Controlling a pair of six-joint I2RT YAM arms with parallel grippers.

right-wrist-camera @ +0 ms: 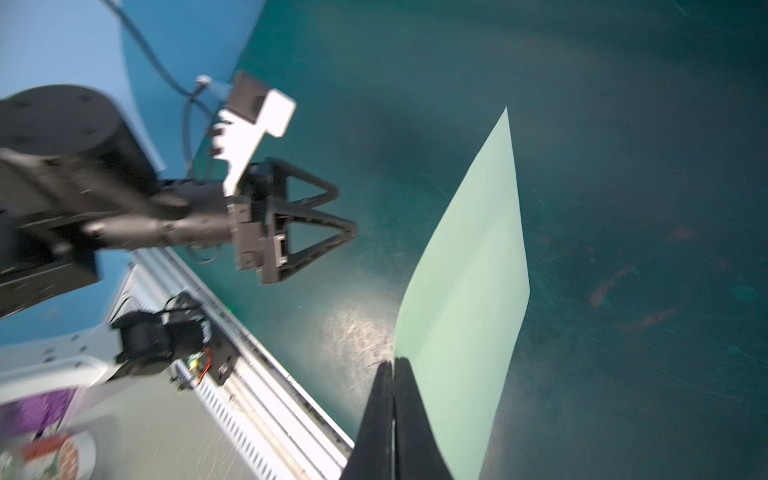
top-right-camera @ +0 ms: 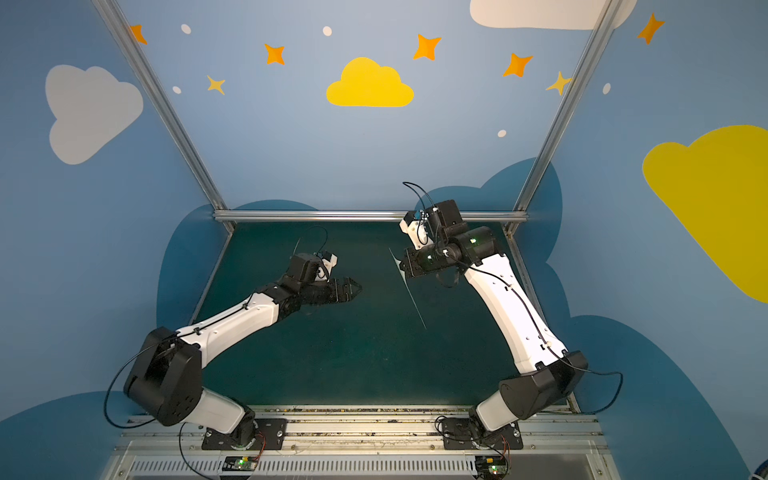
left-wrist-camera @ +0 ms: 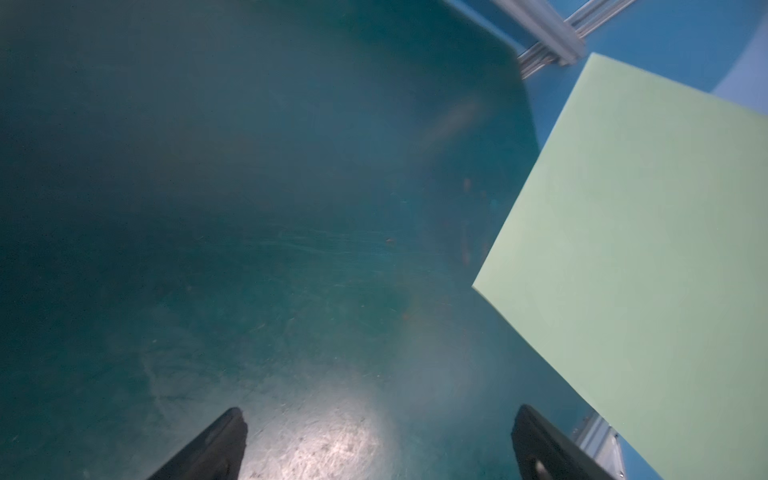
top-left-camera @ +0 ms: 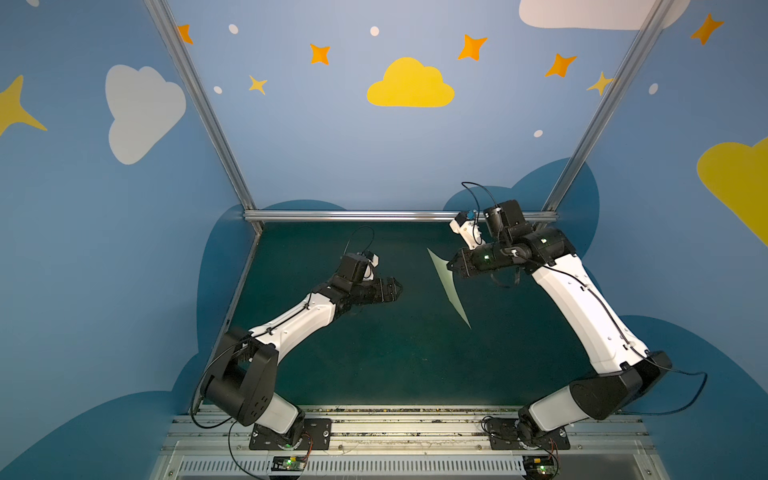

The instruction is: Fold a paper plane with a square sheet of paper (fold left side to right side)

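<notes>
Pale-green square sheet of paper (top-left-camera: 451,291) hangs pinched in right tool (top-left-camera: 449,264); left tool (top-left-camera: 398,287) wide, empty, at sheet's 9 o'clock. Best lowered flat onto counter (top-left-camera: 374,357) first.

No text, number or brand can be read anywhere; the colourful round label (right-wrist-camera: 58,455) is too blurred.

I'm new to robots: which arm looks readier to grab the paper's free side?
Probably left: the left gripper is open, empty, facing the paper; the right gripper is shut on it.
</notes>
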